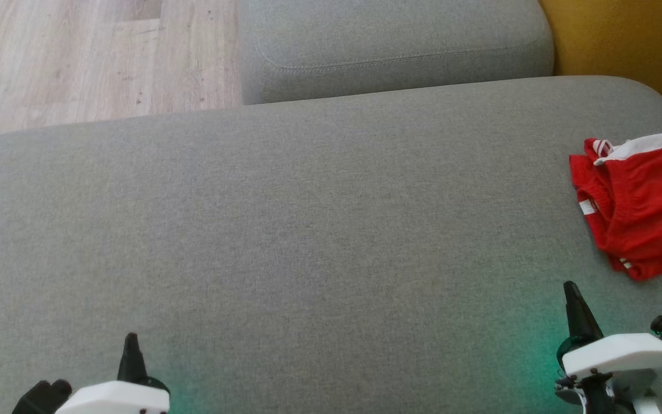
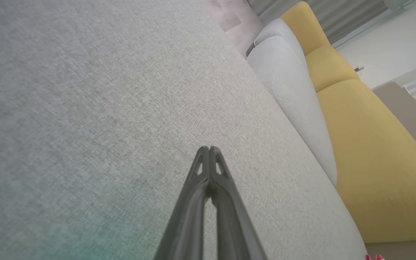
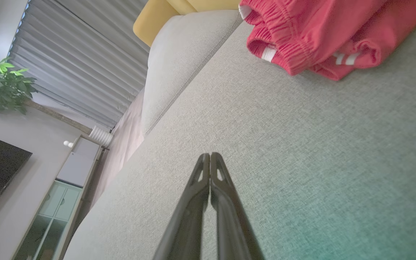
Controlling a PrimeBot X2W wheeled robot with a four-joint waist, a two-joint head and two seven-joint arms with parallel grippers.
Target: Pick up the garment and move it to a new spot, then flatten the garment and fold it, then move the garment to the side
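Head view: folded red fabric garment [image 1: 641, 213] with white trim lies far right on the grey woven cushion [image 1: 308, 230]. Left wrist view: left gripper [image 2: 209, 148] pinched together, empty. Right wrist view: right gripper [image 3: 209, 154] likewise, garment beyond, apart.

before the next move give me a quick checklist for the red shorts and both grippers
1. The left gripper holds nothing, fingers together: ok.
2. The right gripper holds nothing, fingers together: ok.
3. The red shorts rest on the grey cushion, touched by neither gripper: ok.
4. Shorts lying flat in one layer: not ok, they are doubled over with the waistband bunched.
5. Whole garment inside the head view: not ok, the picture's right edge cuts it off.
6. Shorts fully supported by the cushion on their far right side: cannot tell.
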